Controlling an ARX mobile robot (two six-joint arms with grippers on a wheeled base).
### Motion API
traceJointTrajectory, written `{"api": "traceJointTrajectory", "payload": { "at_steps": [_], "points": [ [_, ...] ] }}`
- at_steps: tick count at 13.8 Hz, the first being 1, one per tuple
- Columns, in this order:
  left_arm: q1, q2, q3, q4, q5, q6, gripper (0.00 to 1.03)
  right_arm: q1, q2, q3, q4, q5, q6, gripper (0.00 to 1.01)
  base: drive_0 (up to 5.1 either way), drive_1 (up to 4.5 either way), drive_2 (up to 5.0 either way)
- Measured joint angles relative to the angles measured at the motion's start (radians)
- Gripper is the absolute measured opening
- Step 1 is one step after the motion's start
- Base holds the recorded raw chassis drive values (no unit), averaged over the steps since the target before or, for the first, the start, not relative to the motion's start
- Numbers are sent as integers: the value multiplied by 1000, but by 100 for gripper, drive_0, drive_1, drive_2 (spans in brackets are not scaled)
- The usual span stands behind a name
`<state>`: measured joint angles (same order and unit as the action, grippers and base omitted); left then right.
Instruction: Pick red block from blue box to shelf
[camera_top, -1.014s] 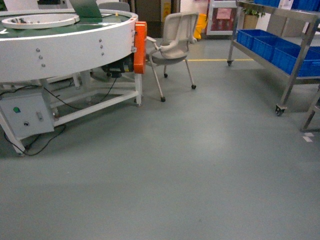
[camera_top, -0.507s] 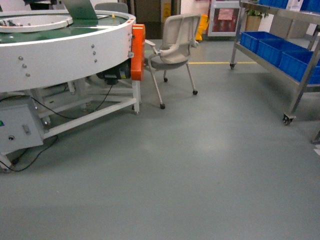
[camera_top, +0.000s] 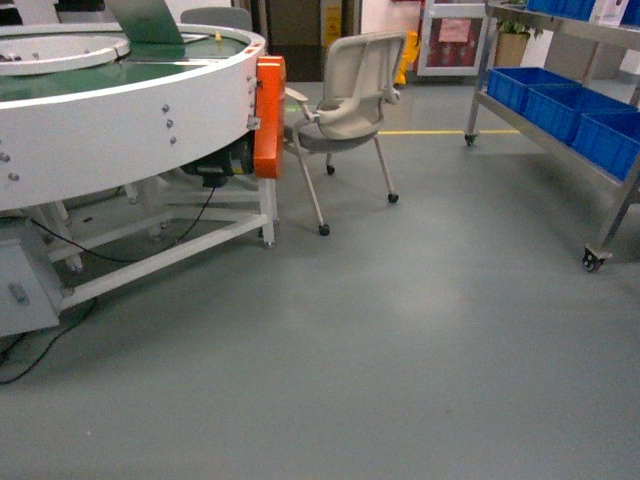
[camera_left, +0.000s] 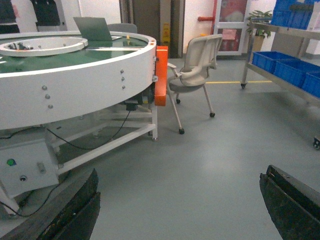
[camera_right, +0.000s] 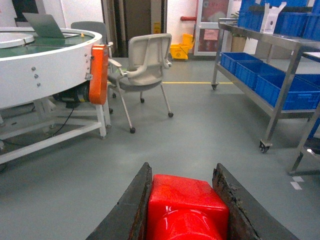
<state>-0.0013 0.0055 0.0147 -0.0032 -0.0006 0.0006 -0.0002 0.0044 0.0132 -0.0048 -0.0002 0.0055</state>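
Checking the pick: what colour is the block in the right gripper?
Glossy red plastic block; right wrist view.

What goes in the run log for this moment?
phase: carrying | right gripper: shut on red block | left gripper: open, empty | shelf: ahead right

Grey smooth floor (camera_top: 400, 340) fills lower frame. On it: white round conveyor table (camera_top: 120, 110) upper left, grey office chair (camera_top: 345, 110) top centre, stainless-steel shelf (camera_top: 560, 110) w/ bright blue ribbed crates (camera_top: 570, 105) upper right.
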Motion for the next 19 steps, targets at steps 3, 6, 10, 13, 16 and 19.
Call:
{"api": "traceJointTrajectory", "payload": {
  "at_steps": [3,6,10,13,16,19],
  "points": [
    [0,0,0,0,0,0,98,0,0,0,1,0,0,29,-12,398,-423],
    [0,0,0,-3,0,0,98,0,0,0,0,0,0,29,-12,398,-423],
    [0,0,0,-3,-2,0,98,0,0,0,0,0,0,29,-9,404,-423],
    [0,0,0,0,0,0,98,0,0,0,2,0,0,29,-1,420,-422],
    [0,0,0,-2,0,0,98,0,0,0,-1,0,0,29,-1,420,-422],
    [0,0,0,-3,1,0,98,0,0,0,-1,0,0,29,-1,420,-422]
  ]
}}
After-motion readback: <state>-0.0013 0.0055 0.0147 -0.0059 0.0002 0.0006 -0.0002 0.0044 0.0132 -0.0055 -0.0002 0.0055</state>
